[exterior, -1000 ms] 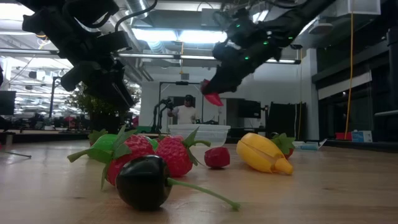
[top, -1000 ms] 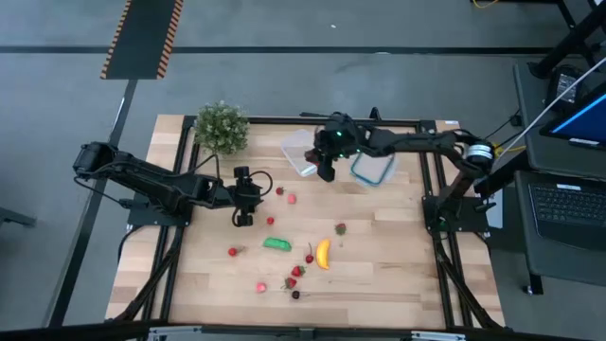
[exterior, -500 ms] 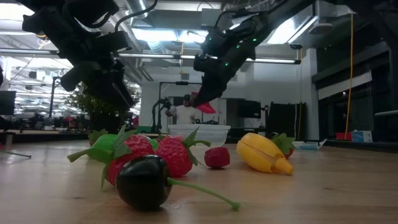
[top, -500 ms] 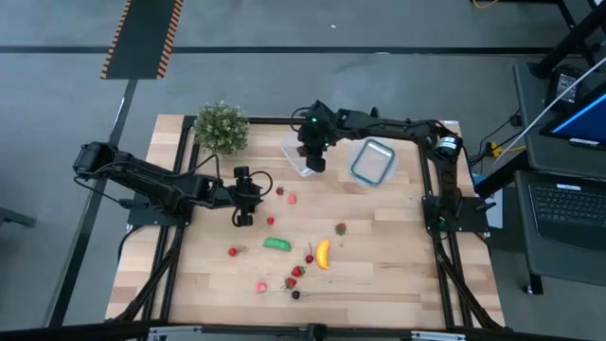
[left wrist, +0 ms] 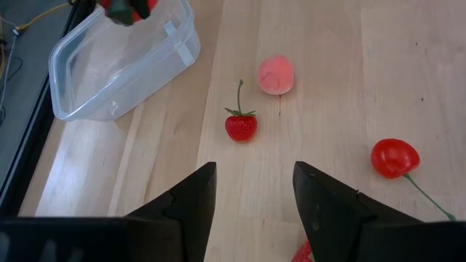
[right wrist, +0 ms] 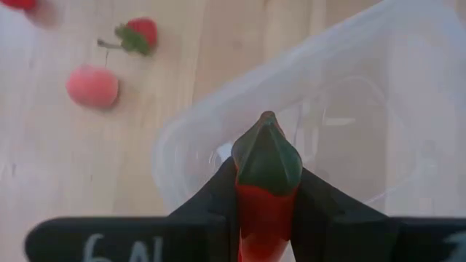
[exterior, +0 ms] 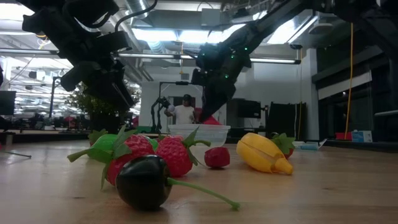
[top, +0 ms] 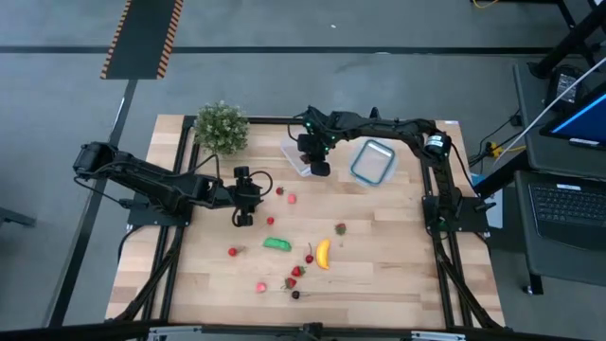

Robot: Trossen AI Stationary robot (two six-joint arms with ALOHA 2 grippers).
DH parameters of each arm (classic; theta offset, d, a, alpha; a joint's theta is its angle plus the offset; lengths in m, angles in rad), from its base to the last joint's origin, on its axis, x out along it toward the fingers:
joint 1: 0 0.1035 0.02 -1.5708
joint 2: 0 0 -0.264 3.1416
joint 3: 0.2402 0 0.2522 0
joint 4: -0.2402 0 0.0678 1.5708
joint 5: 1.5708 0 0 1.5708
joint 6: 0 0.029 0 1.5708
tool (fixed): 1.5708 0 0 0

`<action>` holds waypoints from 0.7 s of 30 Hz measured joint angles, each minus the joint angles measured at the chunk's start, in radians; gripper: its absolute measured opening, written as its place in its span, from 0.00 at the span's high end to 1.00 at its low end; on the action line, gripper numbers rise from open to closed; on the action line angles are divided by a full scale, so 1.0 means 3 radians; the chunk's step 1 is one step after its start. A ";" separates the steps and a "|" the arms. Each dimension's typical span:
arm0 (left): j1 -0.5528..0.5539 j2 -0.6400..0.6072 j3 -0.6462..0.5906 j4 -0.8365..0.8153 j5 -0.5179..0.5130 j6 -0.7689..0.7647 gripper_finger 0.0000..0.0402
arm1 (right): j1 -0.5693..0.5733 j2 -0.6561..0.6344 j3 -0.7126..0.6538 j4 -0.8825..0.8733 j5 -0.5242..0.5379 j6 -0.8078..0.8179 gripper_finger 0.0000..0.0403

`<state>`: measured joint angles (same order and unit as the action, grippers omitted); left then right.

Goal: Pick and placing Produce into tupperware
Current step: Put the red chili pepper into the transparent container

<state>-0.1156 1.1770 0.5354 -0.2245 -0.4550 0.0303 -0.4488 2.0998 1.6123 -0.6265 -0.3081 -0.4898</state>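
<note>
My right gripper [top: 317, 165] hovers over the tupperware [top: 297, 154], a clear tub at the table's far middle, and is shut on a red pepper [right wrist: 265, 178] with a green stem end. In the low view the pepper [exterior: 211, 119] hangs just above the tub's rim [exterior: 199, 128]. My left gripper [left wrist: 251, 195] waits open above the table at the left, with a strawberry [left wrist: 241, 127] and a pink fruit [left wrist: 276, 74] lying ahead of it. A green oblong piece [top: 277, 243], a banana [top: 323, 254] and small red berries [top: 294, 276] lie on the near half of the table. My right gripper pinches the pepper's red body [right wrist: 263, 207] between its two fingers, and the green stem end [right wrist: 267, 154] sticks out past the fingertips. The fingers slant steeply down from the table's right side. The pepper is lifted clear, over the tub's opening.
A clear container with a blue rim [top: 372, 161] stands just right of the tub. A bushy potted plant [top: 222, 126] stands at the far left corner. A red cherry [left wrist: 395, 158] lies near my left gripper. Bare wood lies along the table's right side.
My right gripper has moved the pepper only a little sideways over the tub. It has sunk toward the tub's rim and tipped more steeply down, staying shut on the pepper.
</note>
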 joint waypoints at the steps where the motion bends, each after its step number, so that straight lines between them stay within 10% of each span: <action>1: 0.0000 0.0000 0.0000 0.0000 0.0000 -0.0001 0.56 | 0.0000 0.0006 0.0000 0.0001 0.0000 -0.0032 0.81; 21: 0.0000 0.0000 0.0000 0.0000 0.0000 -0.0001 0.56 | 0.0000 0.0007 0.0000 -0.0324 -0.0003 -0.0231 0.81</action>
<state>-0.1158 1.1770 0.5354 -0.2245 -0.4551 0.0298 -0.4488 2.1020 1.6123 -0.7236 -0.3092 -0.5591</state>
